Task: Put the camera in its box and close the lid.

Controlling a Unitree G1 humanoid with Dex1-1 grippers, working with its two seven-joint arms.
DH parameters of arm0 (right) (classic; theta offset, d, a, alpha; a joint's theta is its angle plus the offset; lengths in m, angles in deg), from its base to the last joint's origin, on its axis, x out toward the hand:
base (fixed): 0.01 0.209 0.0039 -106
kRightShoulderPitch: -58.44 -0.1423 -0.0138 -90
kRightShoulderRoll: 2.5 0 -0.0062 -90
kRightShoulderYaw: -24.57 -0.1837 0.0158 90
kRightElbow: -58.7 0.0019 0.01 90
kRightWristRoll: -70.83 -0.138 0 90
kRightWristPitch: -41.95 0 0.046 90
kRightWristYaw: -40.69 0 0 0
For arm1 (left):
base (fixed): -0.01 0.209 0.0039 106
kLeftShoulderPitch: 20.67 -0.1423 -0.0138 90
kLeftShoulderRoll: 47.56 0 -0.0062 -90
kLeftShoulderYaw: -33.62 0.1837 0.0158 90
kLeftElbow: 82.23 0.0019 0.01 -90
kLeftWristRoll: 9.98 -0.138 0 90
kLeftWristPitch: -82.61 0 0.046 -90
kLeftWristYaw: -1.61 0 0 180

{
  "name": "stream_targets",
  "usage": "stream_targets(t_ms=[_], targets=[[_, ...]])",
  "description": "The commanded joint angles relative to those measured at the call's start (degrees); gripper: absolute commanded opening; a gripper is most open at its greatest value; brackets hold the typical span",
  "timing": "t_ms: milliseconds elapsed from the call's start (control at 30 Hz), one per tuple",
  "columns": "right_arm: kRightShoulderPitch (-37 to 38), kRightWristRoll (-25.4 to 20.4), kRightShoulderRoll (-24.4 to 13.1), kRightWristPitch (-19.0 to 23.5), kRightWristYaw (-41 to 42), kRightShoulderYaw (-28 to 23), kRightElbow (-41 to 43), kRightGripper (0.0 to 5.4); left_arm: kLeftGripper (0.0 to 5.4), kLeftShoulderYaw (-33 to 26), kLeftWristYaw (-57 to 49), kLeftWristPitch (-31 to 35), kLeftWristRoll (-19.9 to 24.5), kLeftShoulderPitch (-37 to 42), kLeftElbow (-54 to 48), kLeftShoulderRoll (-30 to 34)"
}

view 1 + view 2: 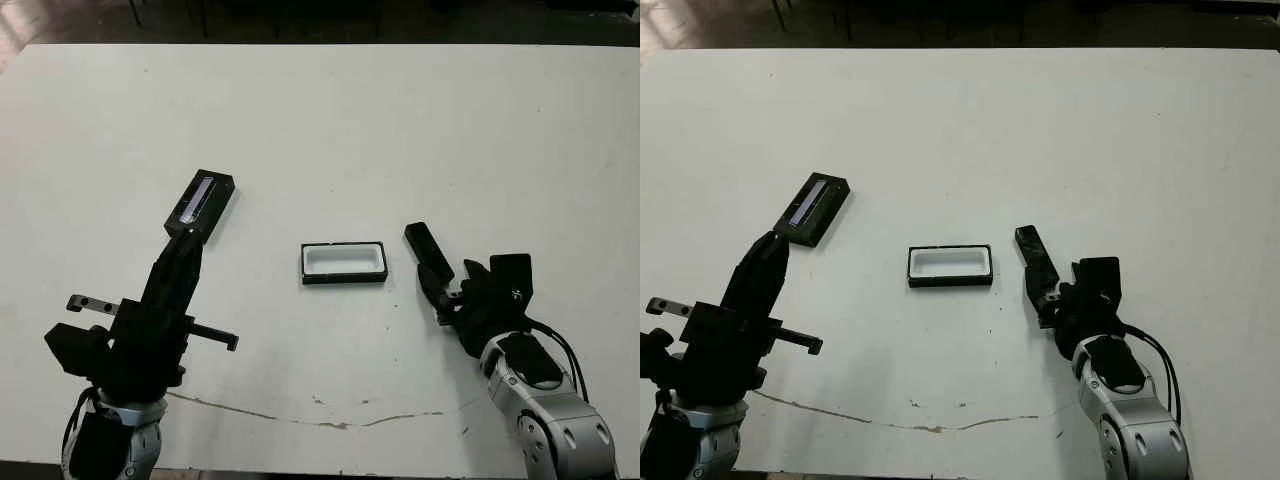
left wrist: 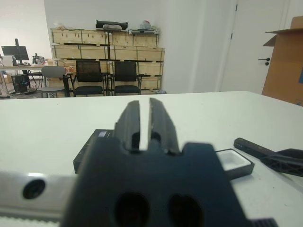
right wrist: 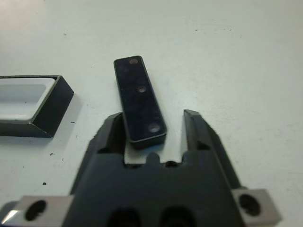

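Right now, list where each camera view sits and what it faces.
Head views: above, looking down on table, box, lid, camera; both arms show.
Left wrist: low behind left gripper, facing lid, room.
Right wrist: behind right gripper, open around camera's end.
Shared: both wrists see box and camera.

A: Where is the table [image 1: 420,120] free?
B: Everywhere behind the box [image 1: 344,262], and on the bare strips either side of it.
A: What blocks the way?
B: The lid [image 1: 200,202] beyond the left gripper [image 1: 184,244]; the camera [image 1: 428,250], its near end between the right gripper's [image 3: 154,125] spread fingers.
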Motion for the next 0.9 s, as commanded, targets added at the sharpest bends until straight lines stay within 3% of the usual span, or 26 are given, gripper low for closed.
stream_targets(t_ms=[33,233,333,533,700,833,900], targets=[[1.66,0.57,0.18,1.78,0.0,0.4,-1.56,1.72,0.0,-0.05,0.05,0.99,-0.13,-0.76,0.36,0.73],[1.61,1.25,0.45,2.11,0.24,1.02,-2.3,0.47,0.0,-0.17,-0.55,1.23,-1.0,-0.51,-0.07,0.58],[1.52,1.16,0.68,1.89,0.44,1.04,-2.45,0.09,0.0,-0.42,-0.16,0.2,-0.95,-0.09,0.7,0.7],[1.15,0.48,0.15,1.73,2.2,0.51,-2.29,0.01,0.0,-0.16,-0.82,2.4,-1.15,-0.42,-0.73,0.55],[-0.01,-1.26,-0.09,1.1,4.35,-2.42,-1.76,0.0,0.0,-0.37,-0.48,0.38,-1.63,-0.05,0.55,0.56],[-2.8,-6.66,-0.01,1.2,6.91,-7.83,-1.68,0.0,0.0,-0.45,-0.26,0.36,-1.07,0.09,0.94,0.66],[-5.24,-10.7,-0.42,3.3,7.94,-11.14,-1.47,0.0,0.0,-0.43,-0.31,0.62,-1.05,0.01,0.83,0.68]])
